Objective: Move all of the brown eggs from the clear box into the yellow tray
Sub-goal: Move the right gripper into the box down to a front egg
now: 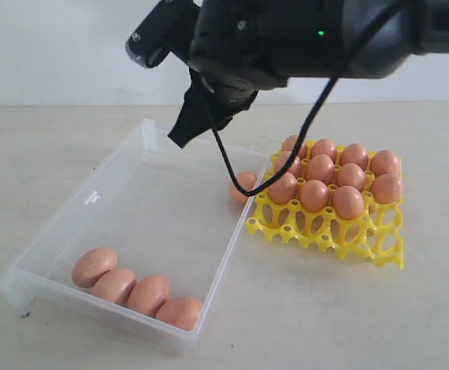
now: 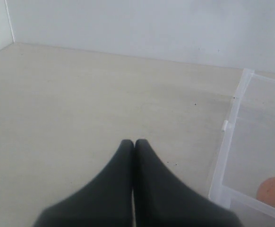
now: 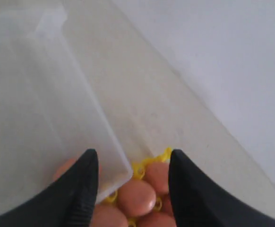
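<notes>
The clear box [image 1: 155,223] lies on the left with a row of several brown eggs [image 1: 132,289] at its near end. One more egg [image 1: 244,185] rests in the corner by the yellow tray [image 1: 363,239]. The tray's back rows hold several eggs [image 1: 332,173], and its front cups are bare. My right gripper [image 1: 184,132] hangs open above the box's far side. In the right wrist view it [image 3: 133,158] has nothing between its fingers, and below it are the box corner [image 3: 114,161], the tray's eggs [image 3: 136,196] and the corner egg [image 3: 64,168]. My left gripper [image 2: 133,142] is shut and empty over bare table beside the box [image 2: 232,127].
The right arm's black body [image 1: 302,35] and its cable [image 1: 286,154] hang across the top of the exterior view, hiding part of the tray's back edge. A pale wall [image 1: 55,46] stands behind the beige table [image 1: 302,308].
</notes>
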Motion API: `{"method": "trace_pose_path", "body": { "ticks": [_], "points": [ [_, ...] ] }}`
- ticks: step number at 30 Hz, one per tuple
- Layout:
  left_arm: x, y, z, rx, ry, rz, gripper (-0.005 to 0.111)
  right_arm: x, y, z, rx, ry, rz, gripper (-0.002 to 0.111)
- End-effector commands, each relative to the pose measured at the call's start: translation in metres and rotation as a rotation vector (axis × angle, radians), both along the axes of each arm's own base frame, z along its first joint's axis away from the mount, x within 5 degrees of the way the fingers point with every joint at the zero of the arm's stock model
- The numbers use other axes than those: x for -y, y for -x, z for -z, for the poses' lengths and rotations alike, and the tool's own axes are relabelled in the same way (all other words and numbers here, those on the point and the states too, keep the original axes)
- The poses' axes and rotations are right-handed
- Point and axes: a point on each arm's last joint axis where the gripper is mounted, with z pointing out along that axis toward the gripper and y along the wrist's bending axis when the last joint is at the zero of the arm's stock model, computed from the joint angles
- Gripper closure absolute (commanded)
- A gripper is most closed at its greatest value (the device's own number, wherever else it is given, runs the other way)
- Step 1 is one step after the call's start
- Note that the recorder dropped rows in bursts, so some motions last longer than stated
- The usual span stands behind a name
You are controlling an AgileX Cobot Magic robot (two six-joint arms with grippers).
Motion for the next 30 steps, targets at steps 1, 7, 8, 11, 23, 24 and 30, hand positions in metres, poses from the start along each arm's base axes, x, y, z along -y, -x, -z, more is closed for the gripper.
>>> {"method": "trace_pose_path", "body": {
  "ticks": [1, 7, 8, 11, 23, 24, 30],
  "points": [
    [0.0, 0.0, -0.001, 0.006, 0.009, 0.002, 0.111, -0.01, -0.003, 0.011, -0.219, 0.18, -0.058, 0.063],
    [0.0, 0.0, -0.001, 0.006, 0.009, 0.002, 0.111, -0.047, -0.007, 0.019, -0.378, 0.048, -0.196, 0.063],
    [0.0, 0.0, -0.001, 0.006, 0.009, 0.002, 0.111, -0.053, -0.006, 0.024, -0.422, 0.042, -0.229, 0.063],
    [0.0, 0.0, -0.001, 0.006, 0.009, 0.002, 0.111, -0.063, -0.001, 0.042, -0.561, 0.078, -0.321, 0.063],
    [0.0, 0.0, -0.001, 0.006, 0.009, 0.002, 0.111, -0.07, 0.002, 0.062, -0.556, 0.31, -0.772, 0.062],
    [0.0, 0.0, -0.001, 0.006, 0.009, 0.002, 0.111, -0.07, 0.002, 0.062, -0.548, 0.328, -0.812, 0.062],
    [0.0, 0.0, -0.001, 0.006, 0.009, 0.002, 0.111, -0.084, 0.009, 0.063, -0.498, 0.257, -1.045, 0.062]
  ]
}}
